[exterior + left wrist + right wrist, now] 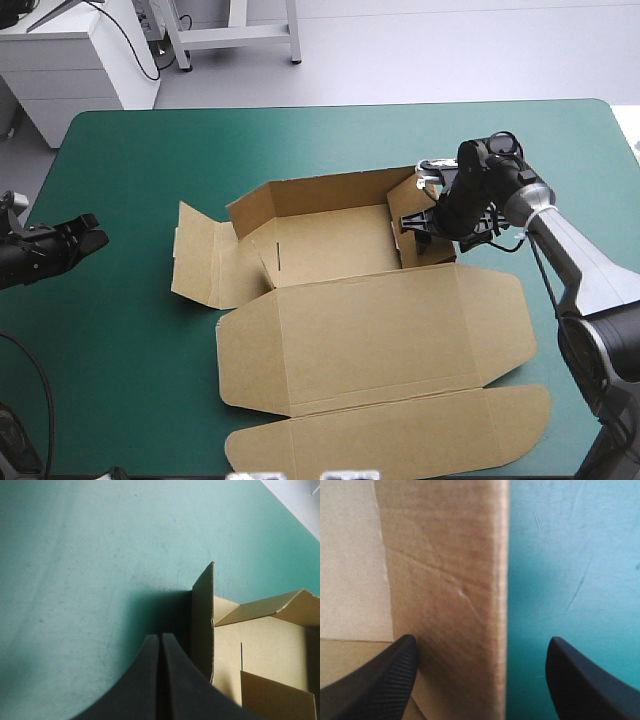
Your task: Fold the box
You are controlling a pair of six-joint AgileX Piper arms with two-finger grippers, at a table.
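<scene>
The box (370, 330) sits mid-table, half built: its far and right walls stand, but the left flap (200, 265) splays outward and the lid lies flat toward the near edge. The right gripper (420, 222) straddles the right wall, fingers apart — the left gripper (92, 238), closed and empty, hangs well off to the left.

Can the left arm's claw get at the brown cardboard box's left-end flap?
Probably yes: only bare teal-green table cover lies between the shut black left claw and the brown cardboard flap; the claw must open first.
</scene>
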